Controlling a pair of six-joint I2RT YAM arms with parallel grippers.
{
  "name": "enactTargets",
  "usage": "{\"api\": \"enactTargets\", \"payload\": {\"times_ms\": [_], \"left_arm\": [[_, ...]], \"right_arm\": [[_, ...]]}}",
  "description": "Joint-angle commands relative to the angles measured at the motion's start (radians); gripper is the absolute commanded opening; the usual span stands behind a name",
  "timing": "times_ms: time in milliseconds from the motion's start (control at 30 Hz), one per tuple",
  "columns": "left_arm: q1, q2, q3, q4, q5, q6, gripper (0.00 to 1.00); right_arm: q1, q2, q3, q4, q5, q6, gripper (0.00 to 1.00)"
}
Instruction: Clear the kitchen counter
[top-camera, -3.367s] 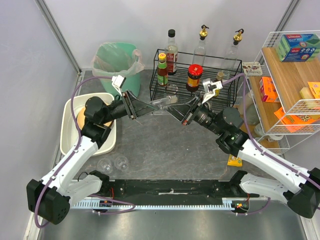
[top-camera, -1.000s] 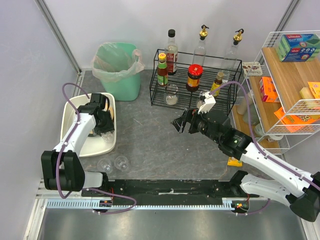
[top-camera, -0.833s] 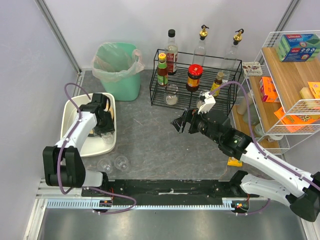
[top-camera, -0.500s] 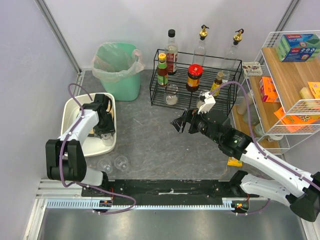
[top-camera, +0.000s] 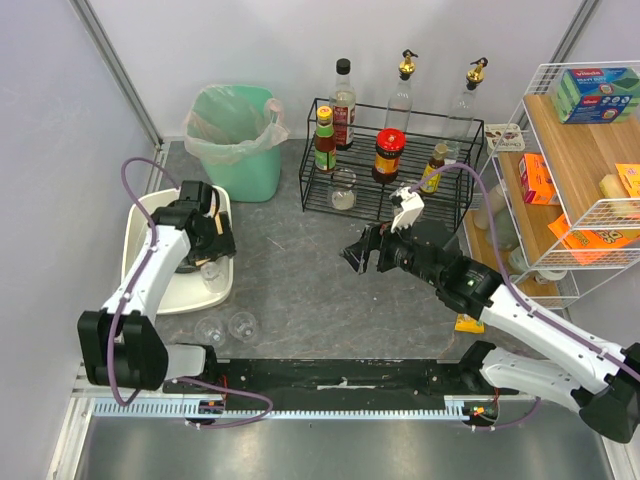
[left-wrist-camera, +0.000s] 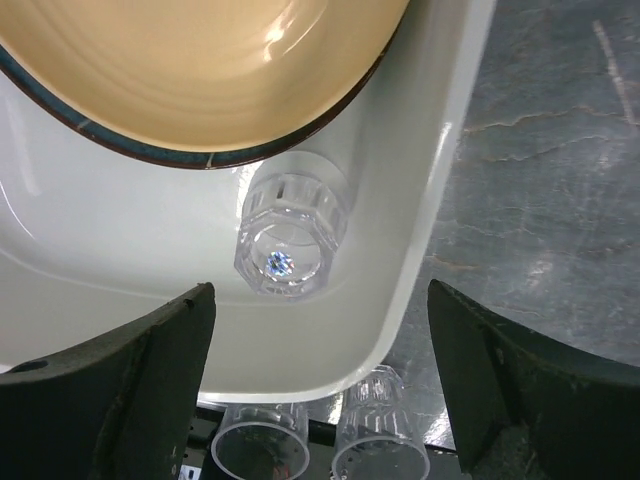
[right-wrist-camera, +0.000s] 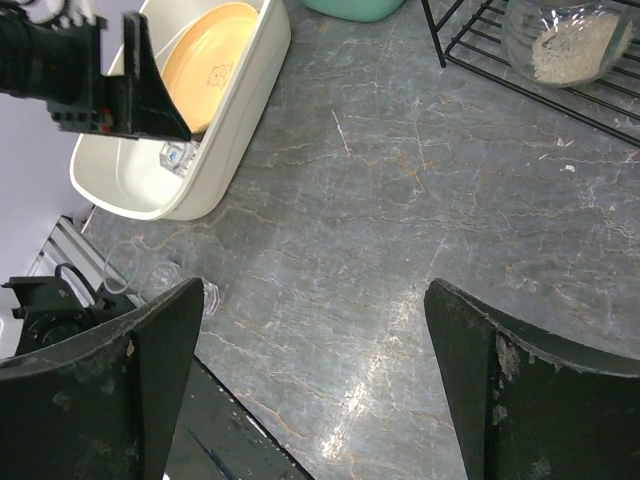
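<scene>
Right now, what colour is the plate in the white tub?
Yellow-orange with a dark rim; the plate shows best in the left wrist view.

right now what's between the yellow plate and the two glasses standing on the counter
A clear faceted glass inside the white tub, then the tub's rim; the left wrist view shows this.

Left fingers and right fingers — both spread wide, empty
</scene>
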Motion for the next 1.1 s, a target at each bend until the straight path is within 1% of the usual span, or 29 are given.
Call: {"api": "enactTargets", "payload": {"times_ms": [0, 167, 300, 433, 467, 567, 700, 733, 833, 933, 1000, 1067], "left_arm": [[-0.013, -0.094, 0.079, -0.021, 0.03, 0.033, 0.94], [-0.014, -0.183, 0.114, -0.018, 0.051, 0.05, 0.97], [-0.016, -0.289, 0.119, 0.049, 0.137, 0.055, 0.98], [-0.014, -0.423, 0.108, 0.155, 0.247, 0.024, 0.99], [-0.014, -0.462, 0.105, 0.179, 0.264, 0.014, 0.99], [-0.014, -0.56, 0.096, 0.253, 0.301, -0.023, 0.99], [-0.014, -0.681, 0.099, 0.31, 0.316, -0.059, 0.99], [-0.014, -0.704, 0.099, 0.319, 0.312, -0.065, 0.99], [-0.014, -0.749, 0.119, 0.327, 0.287, -0.079, 0.99], [-0.014, -0.787, 0.14, 0.328, 0.263, -0.088, 0.99], [-0.014, -0.812, 0.146, 0.336, 0.255, -0.092, 0.99], [-0.014, -0.832, 0.151, 0.338, 0.247, -0.094, 0.99]], "right_arm": [[0.002, 0.021, 0.03, -0.004, -0.023, -0.055, 0.98], [0.017, 0.087, 0.045, 0.011, -0.116, -0.101, 0.98], [0.109, 0.167, 0.072, 0.028, -0.093, -0.137, 0.98], [0.255, 0.289, 0.128, 0.057, -0.032, -0.167, 0.98], [0.296, 0.332, 0.147, 0.06, 0.018, -0.177, 0.98], [0.396, 0.479, 0.225, 0.073, 0.097, -0.202, 0.98], [0.456, 0.64, 0.346, 0.05, 0.215, -0.165, 0.98], [0.462, 0.671, 0.361, 0.054, 0.223, -0.161, 0.98], [0.467, 0.736, 0.398, 0.092, 0.22, -0.136, 0.93], [0.473, 0.802, 0.447, 0.102, 0.2, -0.125, 0.83], [0.48, 0.842, 0.489, 0.073, 0.198, -0.127, 0.8], [0.491, 0.851, 0.495, 0.085, 0.203, -0.124, 0.78]]}}
